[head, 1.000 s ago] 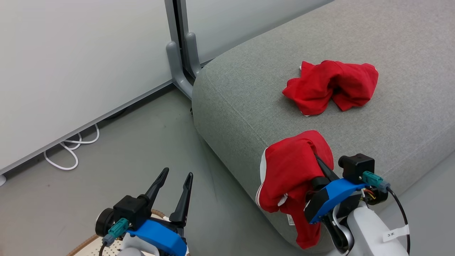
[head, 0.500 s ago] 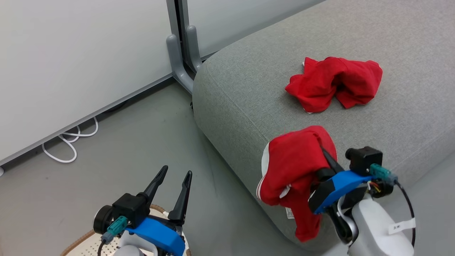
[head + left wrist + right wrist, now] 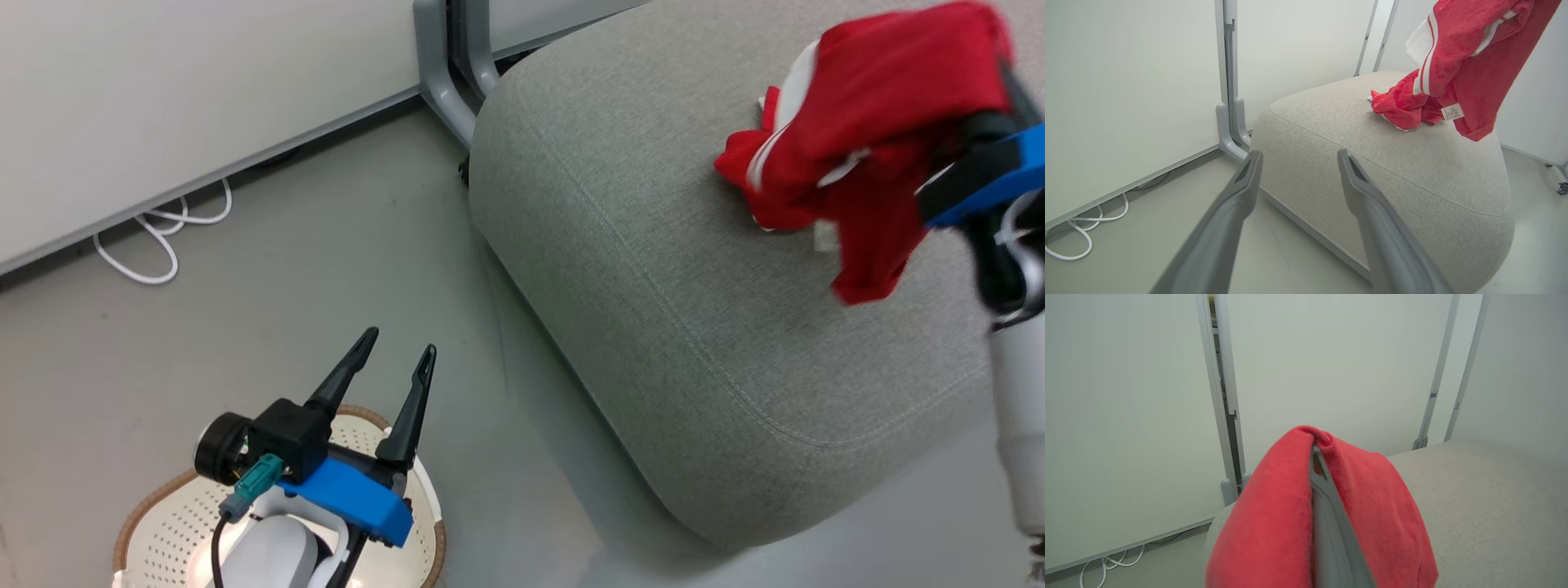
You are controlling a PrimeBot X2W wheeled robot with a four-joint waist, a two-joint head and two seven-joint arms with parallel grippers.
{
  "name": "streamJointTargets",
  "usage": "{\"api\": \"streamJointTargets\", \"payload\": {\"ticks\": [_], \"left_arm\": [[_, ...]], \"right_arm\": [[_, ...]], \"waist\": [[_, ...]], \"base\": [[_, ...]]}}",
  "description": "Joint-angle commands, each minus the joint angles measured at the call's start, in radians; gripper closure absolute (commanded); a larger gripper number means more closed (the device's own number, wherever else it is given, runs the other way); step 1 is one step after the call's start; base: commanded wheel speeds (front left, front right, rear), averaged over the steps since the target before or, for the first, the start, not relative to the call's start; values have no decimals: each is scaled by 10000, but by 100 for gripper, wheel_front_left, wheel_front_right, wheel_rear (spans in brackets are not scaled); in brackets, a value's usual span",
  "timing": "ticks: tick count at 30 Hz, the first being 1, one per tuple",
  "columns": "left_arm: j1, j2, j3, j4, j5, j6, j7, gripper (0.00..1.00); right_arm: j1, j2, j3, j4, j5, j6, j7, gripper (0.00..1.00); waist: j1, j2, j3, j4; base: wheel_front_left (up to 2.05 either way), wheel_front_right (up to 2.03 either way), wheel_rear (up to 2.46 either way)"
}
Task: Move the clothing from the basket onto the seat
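Observation:
My right gripper (image 3: pixel 1002 73) is shut on the red garment with a white panel and stripes (image 3: pixel 865 106), holding it in the air above the grey seat (image 3: pixel 653 286). The cloth drapes over its fingers (image 3: pixel 1327 510) and hides one of their tips. The plain red garment (image 3: pixel 1400 110) lies crumpled on the seat, just beyond and below the held one. At the lower left of the head view, my left gripper (image 3: pixel 400 343) stands open with nothing in it, above the cream perforated basket (image 3: pixel 155 494), whose inside is largely covered by the arm.
White partition panels stand behind the seat, with a grey post foot (image 3: pixel 445 82) at its corner. A white cable (image 3: pixel 155 253) loops on the grey floor by the wall. A caster wheel (image 3: pixel 1563 188) sits at the far right.
The head camera has tilted and shifted. My right gripper has carried the striped garment up and farther over the seat, to above the plain garment. The left gripper stays open over the basket.

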Motion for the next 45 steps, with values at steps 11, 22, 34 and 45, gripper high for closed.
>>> {"api": "streamJointTargets", "payload": {"ticks": [11,22,34,45], "left_arm": [[-1693,634,-353,-673,404,-15,-26,0],[-2903,892,-111,-1334,798,-4,-26,0],[-2754,736,92,-1389,931,-8,-26,0],[-2718,609,64,-1274,899,-12,-26,0]], "right_arm": [[-1971,-1787,-2899,-378,-106,3,170,100],[-1590,-1789,-4612,1922,-596,1,-1204,100],[-2199,-1925,-4542,3896,-804,1,-2014,92],[-2368,-2042,-4138,4528,-716,1,-2192,0]], "waist": [[-1,0,2667,1442],[-1,0,4584,2436],[-1,0,4792,2659],[-1,0,4619,2602]], "base": [[0,0,0],[0,0,0],[0,0,0],[0,0,0]]}}
